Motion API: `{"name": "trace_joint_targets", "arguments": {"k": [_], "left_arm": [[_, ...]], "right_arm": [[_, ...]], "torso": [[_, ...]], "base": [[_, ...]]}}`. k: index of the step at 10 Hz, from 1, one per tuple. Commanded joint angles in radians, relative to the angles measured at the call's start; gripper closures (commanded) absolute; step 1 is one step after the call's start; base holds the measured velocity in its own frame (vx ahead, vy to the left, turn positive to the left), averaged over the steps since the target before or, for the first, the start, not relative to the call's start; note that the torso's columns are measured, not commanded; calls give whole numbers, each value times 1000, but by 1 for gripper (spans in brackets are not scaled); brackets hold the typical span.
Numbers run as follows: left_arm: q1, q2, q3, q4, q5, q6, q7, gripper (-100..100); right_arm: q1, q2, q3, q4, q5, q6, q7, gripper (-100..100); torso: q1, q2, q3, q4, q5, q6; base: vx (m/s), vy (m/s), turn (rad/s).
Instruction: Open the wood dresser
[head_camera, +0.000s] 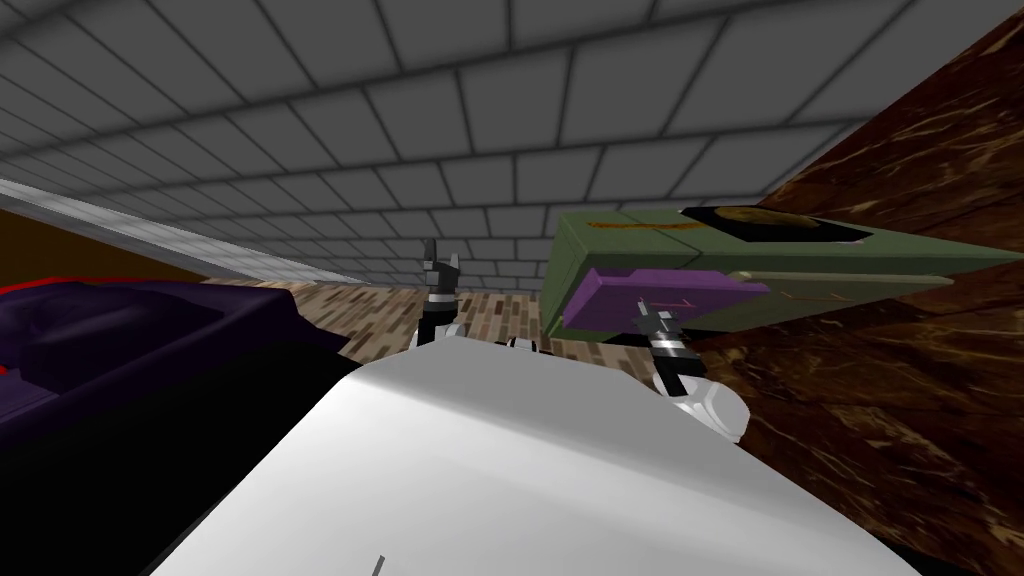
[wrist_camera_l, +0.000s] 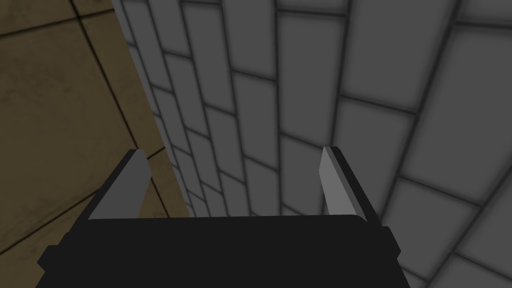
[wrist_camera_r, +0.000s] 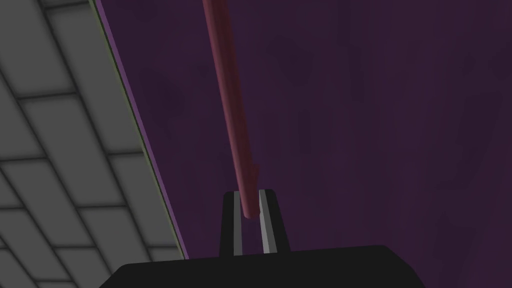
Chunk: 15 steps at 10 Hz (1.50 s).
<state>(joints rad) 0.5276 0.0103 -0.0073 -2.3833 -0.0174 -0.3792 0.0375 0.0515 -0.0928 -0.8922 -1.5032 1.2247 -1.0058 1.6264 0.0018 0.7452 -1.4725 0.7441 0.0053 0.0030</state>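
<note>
Your right gripper (wrist_camera_r: 248, 195) is clenched on a dark red bar handle (wrist_camera_r: 230, 100). Both thin fingers (wrist_camera_r: 237, 225) press the bar's sides at its near end. The rest of the bar runs straight ahead of the fingertips. Directly behind the handle is a flat purple panel (wrist_camera_r: 375, 125).

In the head view that panel is the purple drawer front (head_camera: 650, 297) of the dresser (head_camera: 760, 262), whose body is drawn green. The right gripper (head_camera: 655, 322) sits right against this front. You cannot tell from these views how far the drawer stands out from the body. A dark brown grained surface (head_camera: 900, 420) lies beside and behind the dresser.

Your left gripper (head_camera: 441, 265) is raised, well apart from the dresser. It is released, with its fingers (wrist_camera_l: 335, 180) spread wide and nothing between them. A grey tiled wall (wrist_camera_l: 350, 100) lies ahead of it.

On the far side of the left gripper from the dresser lies a dark purple piece of furniture (head_camera: 130, 330). Plank floor (head_camera: 500, 312) shows between the two grippers.
</note>
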Motion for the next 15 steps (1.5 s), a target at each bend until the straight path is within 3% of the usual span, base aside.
{"name": "trace_joint_targets", "arguments": {"k": [1, 5, 6, 14, 15], "left_arm": [[0, 0, 0, 0, 0, 0, 0, 0], [0, 0, 0, 0, 0, 0, 0, 0], [0, 0, 0, 0, 0, 0, 0, 0], [0, 0, 0, 0, 0, 0, 0, 0], [0, 0, 0, 0, 0, 0, 0, 0]], "right_arm": [[6, -4, -1, -2, -2, -7, -6, 100], [13, -8, 3, -8, -3, -16, -16, 100], [14, -37, 10, -12, -1, 0, -52, -100], [2, -159, 34, -39, 2, 66, -195, -100], [1, -149, 34, -27, 3, 58, -177, -100]], "torso": [[1, -6, -4, -1, 0, -2], [1, 1, 0, 0, 0, 0], [2, -5, -3, -1, 0, -2], [-2, -6, -3, -6, -5, -3], [-1, -6, -3, -4, -3, -2]], "base": [[-125, -21, -33], [-169, -4, -35], [-33, 23, -1], [-13, 37, 1], [-5, 13, -1]]}}
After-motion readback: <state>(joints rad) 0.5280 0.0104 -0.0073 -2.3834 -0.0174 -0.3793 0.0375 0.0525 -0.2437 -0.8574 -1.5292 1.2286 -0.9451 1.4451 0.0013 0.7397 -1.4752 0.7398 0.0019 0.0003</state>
